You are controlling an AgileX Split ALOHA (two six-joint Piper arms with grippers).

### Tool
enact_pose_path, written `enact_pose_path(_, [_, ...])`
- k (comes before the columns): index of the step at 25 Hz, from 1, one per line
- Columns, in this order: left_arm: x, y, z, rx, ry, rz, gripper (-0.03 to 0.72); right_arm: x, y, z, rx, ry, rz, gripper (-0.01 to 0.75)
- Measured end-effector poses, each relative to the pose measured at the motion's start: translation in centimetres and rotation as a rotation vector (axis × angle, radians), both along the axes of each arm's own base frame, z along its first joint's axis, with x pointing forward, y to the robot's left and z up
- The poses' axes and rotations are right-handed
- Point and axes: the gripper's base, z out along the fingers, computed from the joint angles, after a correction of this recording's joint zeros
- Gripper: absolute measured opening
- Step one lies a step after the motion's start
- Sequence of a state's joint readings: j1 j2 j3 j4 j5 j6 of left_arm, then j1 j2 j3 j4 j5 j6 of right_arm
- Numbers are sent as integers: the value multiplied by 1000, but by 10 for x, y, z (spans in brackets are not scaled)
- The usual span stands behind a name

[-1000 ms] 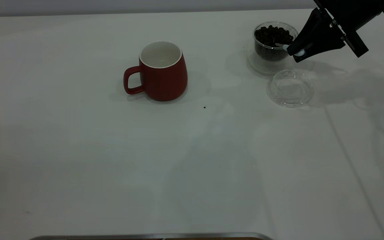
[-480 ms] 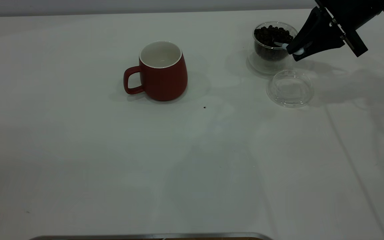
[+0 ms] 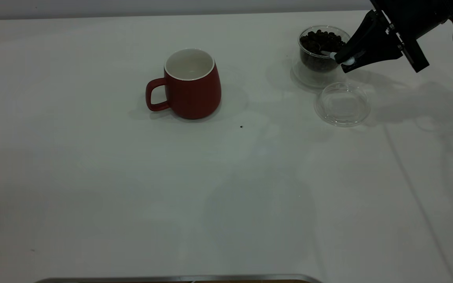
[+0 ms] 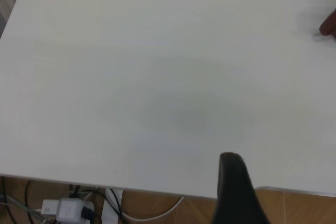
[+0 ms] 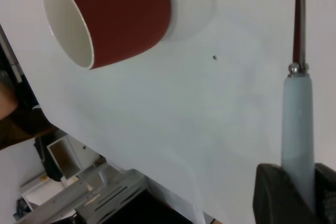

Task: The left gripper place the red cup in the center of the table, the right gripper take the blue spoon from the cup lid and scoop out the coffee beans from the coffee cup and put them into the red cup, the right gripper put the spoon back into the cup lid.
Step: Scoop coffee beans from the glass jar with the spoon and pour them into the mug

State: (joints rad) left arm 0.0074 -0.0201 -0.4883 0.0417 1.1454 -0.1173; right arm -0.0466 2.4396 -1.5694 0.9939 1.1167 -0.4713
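Shifted slightly left since before: right gripper point(image 3: 346, 59), clamped on spoon point(image 5: 297, 124), bowl in beans point(image 3: 321, 41). Red cup point(image 3: 190, 86) already centred, empty; pouring and return to lid point(image 3: 342, 103) left

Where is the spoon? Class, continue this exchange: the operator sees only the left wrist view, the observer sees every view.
Observer: The right gripper grips the spoon by its blue handle, with the bowl end inside the glass cup of coffee beans.
Operator: So the lid is empty?
Observer: Yes, the lid lies bare beside that cup.
Operator: My left gripper hangs over the table edge. Anything in the mug?
Observer: The mug stands upright mid-table, with no beans visible inside.
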Motion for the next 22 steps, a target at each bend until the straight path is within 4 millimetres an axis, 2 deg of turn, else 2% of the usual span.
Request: enact_pose_path(22, [0, 0, 0, 0, 0, 0, 518, 1, -8, 1, 68, -5, -24, 115])
